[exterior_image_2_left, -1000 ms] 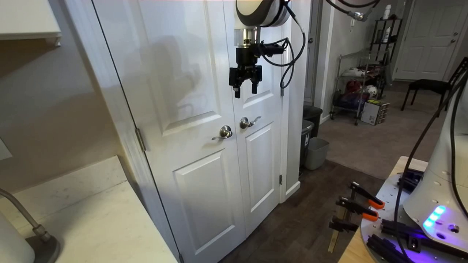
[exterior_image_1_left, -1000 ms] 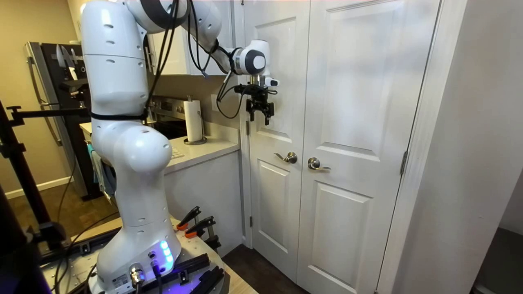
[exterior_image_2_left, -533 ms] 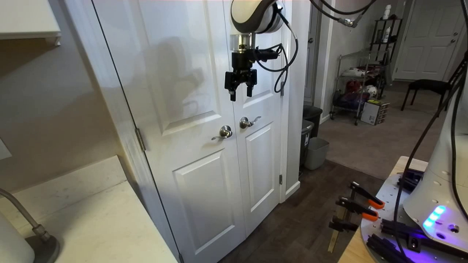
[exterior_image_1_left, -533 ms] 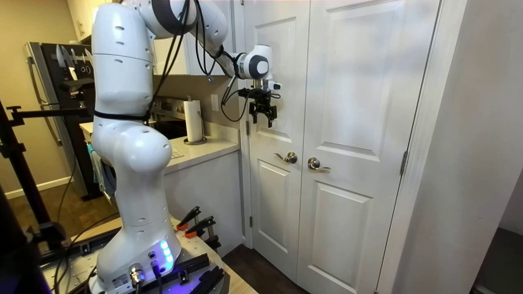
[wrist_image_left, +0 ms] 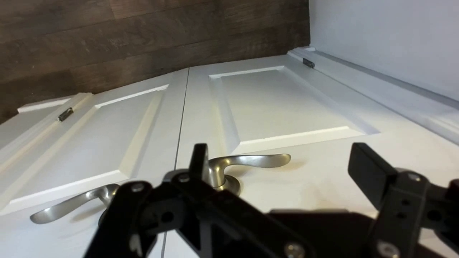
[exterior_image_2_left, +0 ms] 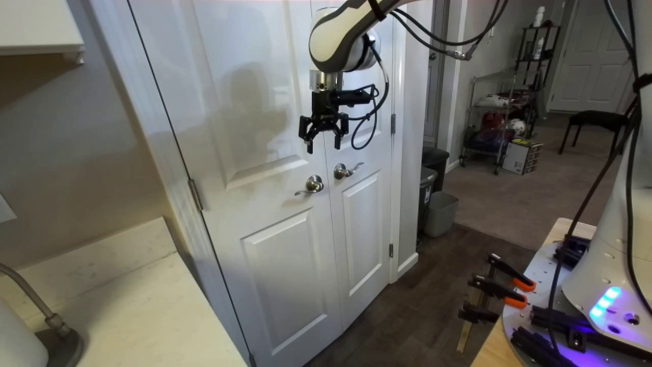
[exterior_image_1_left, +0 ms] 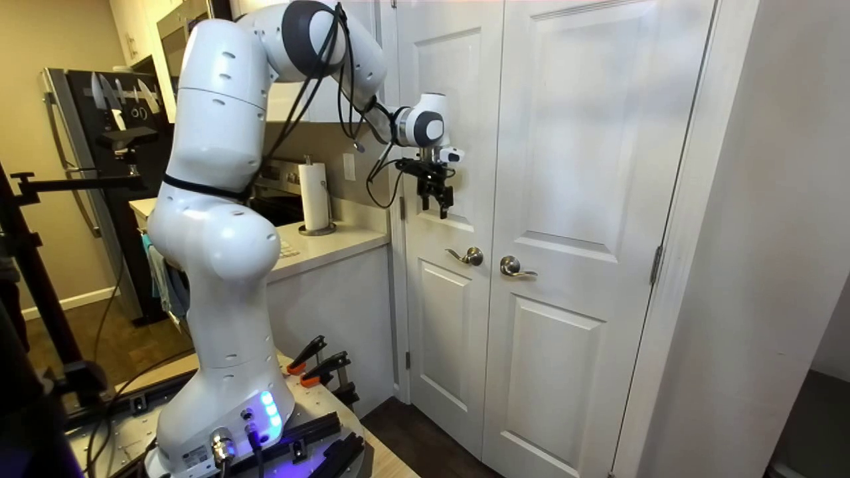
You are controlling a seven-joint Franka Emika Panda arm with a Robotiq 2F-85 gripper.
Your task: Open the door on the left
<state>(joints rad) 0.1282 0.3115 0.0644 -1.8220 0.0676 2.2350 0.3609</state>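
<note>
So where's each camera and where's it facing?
In an exterior view: beside the robot, facing the left door; nearly all the robot shows.
In an exterior view: high by the counter, facing that door; gripper, some arm and base show.
Wrist view: on the arm, looking down past handles to floor; fingers show.
Both exterior views share that door, gripper and handles.

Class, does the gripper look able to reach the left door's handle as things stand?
Probably yes: the open gripper hangs higher than the handle, with nothing visible between them.
</note>
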